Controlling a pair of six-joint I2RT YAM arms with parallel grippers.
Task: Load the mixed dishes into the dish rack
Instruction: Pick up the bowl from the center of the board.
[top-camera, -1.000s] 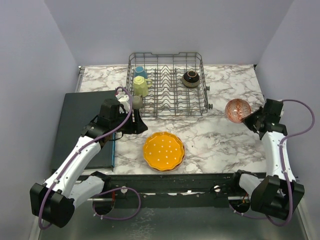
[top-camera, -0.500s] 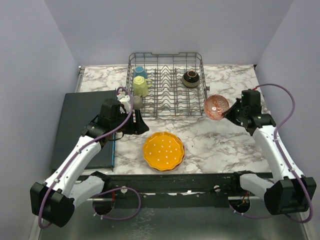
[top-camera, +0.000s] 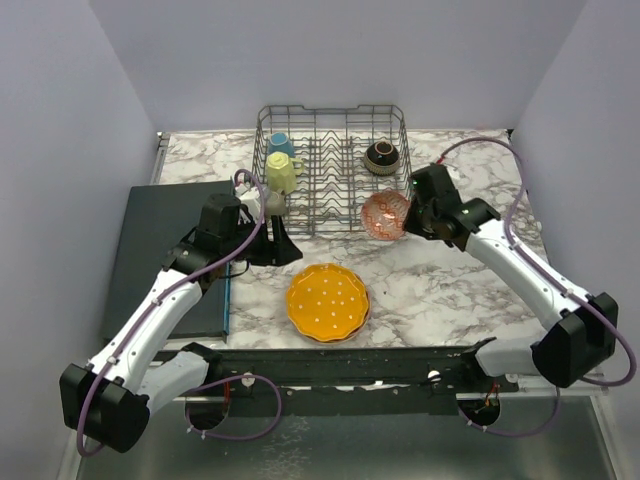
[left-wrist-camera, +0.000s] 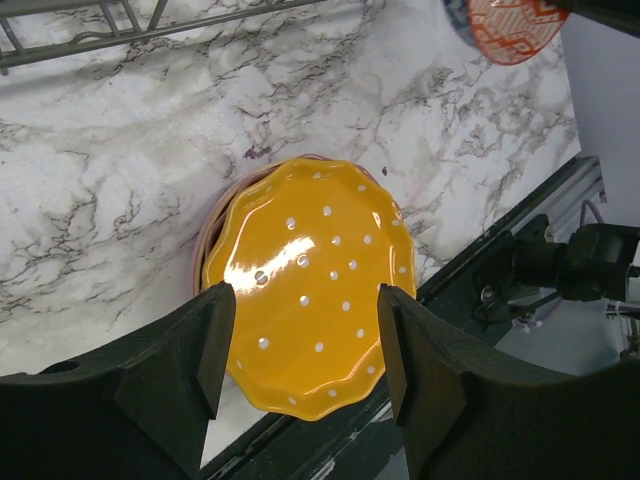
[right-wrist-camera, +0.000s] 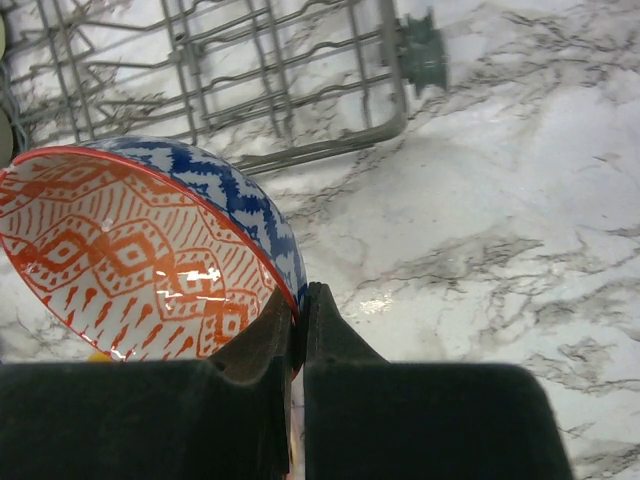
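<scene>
The grey wire dish rack (top-camera: 331, 190) stands at the back centre. It holds a blue mug (top-camera: 280, 143), a yellow mug (top-camera: 282, 173), an olive mug and a dark brown bowl (top-camera: 382, 156). My right gripper (top-camera: 408, 217) is shut on the rim of the blue-patterned bowl (top-camera: 384, 215), which is tilted on edge just above the rack's front right side. In the right wrist view the fingers (right-wrist-camera: 298, 310) pinch the bowl's rim (right-wrist-camera: 150, 250). My left gripper (left-wrist-camera: 305, 340) is open and empty above the orange scalloped, white-dotted plate (top-camera: 327, 301). A pink plate edge (left-wrist-camera: 203, 250) shows under it.
An olive mug (top-camera: 272, 205) stands inside the rack's front left corner, beside my left wrist. A dark flat mat (top-camera: 165, 250) lies at the left. The table's black front rail (top-camera: 350, 365) runs just below the orange plate. Walls close in on both sides.
My right arm has swung left with the patterned bowl, from the table's right edge to the rack's front right side. My left arm has barely moved.
</scene>
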